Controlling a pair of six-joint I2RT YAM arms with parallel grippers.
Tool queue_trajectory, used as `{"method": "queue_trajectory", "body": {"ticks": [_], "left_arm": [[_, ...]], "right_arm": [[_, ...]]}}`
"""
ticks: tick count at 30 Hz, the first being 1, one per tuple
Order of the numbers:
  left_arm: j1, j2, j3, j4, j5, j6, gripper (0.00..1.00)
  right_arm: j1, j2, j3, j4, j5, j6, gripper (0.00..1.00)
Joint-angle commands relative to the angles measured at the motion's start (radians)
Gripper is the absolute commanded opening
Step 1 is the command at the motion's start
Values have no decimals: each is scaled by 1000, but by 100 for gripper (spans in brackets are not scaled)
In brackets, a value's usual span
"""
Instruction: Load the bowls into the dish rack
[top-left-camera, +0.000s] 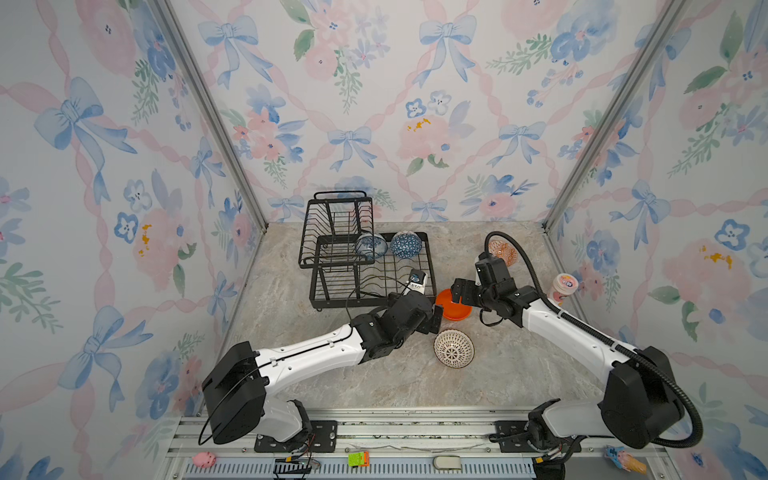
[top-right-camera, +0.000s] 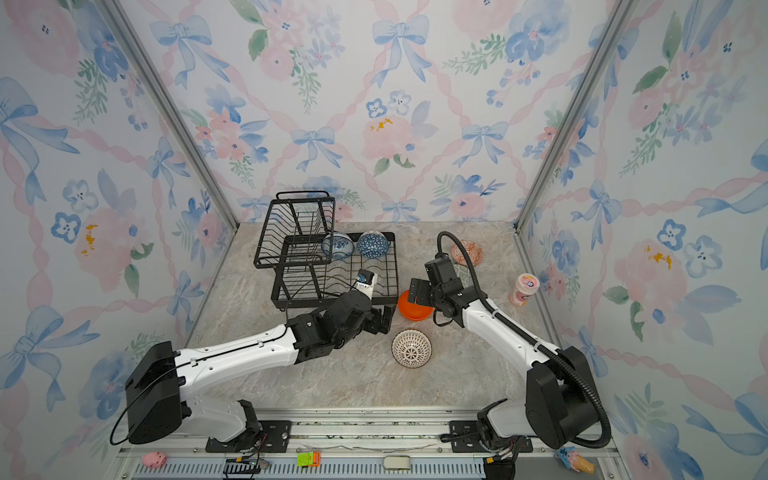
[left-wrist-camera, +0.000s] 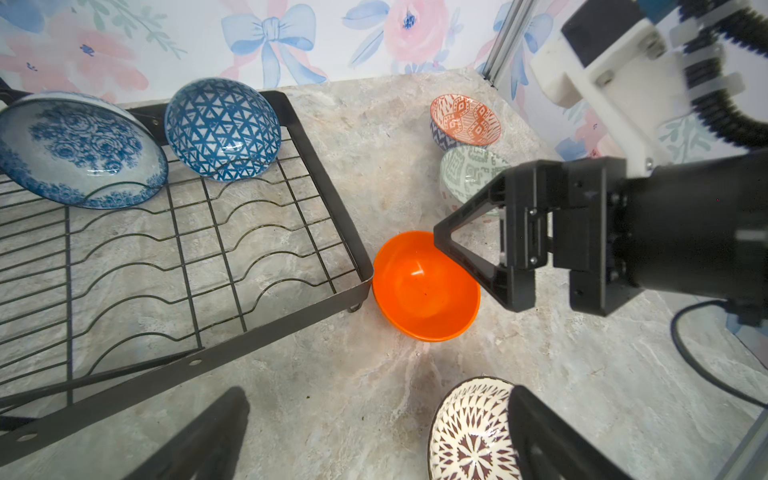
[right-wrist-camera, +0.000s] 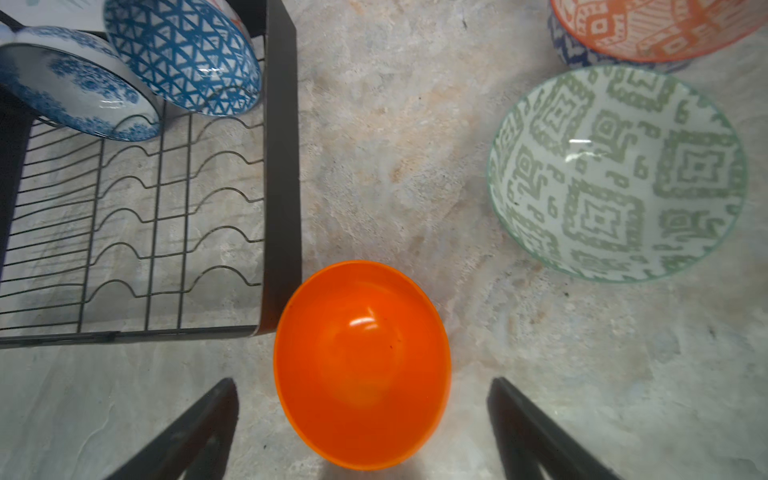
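Right gripper (right-wrist-camera: 361, 384) hangs over the orange bowl (left-wrist-camera: 419, 286) with its jaws spread wide, one finger on either side of the rim, not squeezing anything as far as I can see. That bowl sits upright on the tabletop (top-left-camera: 374, 382), tucked against the near right corner of the rack (right-wrist-camera: 282, 166); can't tell if they actually touch. Left gripper (left-wrist-camera: 376, 392) is spread too and holds nothing. It hovers on the other side of the orange bowl, with the white bowl (top-left-camera: 454, 348) right beside it on the tabletop, open side up.

Inside the rack's base tray are two bowls, both tipped on edge along the back: the floral bowl (top-left-camera: 370, 245) and the blue bowl (top-left-camera: 406, 245), close together. The floral one sits right at the edge of the raised upper basket (top-left-camera: 336, 220).

Further out, behind the right arm, the green bowl (right-wrist-camera: 615, 174) stands on the tabletop, with the orange-white bowl (right-wrist-camera: 656, 29) just beyond it, nearer the back wall. A pink cup (top-left-camera: 563, 289) stands by the right wall, well apart from the rack.

The tabletop is a marbled beige-grey slab. The three walls around it are covered in wallpaper (top-left-camera: 374, 83) with blue bows and pink flowers, and there are metal posts in the corners. Along the front runs a metal rail (top-left-camera: 415, 432) that the arms are bolted to, with a pink toy (top-left-camera: 203, 459) lying just in front of it.
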Motion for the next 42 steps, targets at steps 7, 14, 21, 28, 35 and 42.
{"method": "queue_trajectory", "body": {"ticks": [7, 14, 21, 28, 35, 42], "left_arm": [[-12, 132, 57, 86, 59, -100, 98], [-11, 179, 55, 85, 65, -138, 98], [-8, 179, 47, 84, 64, -141, 98], [-2, 191, 47, 85, 76, -154, 98], [10, 179, 41, 85, 90, -166, 98], [33, 161, 40, 87, 117, -167, 98]], "right_arm": [[-116, 39, -85, 37, -125, 39, 77], [-128, 112, -97, 78, -189, 55, 62], [-128, 159, -79, 76, -206, 55, 51], [-128, 196, -61, 77, -215, 65, 37], [-129, 206, -52, 79, -203, 78, 22], [-130, 150, -39, 63, -177, 92, 11]]}}
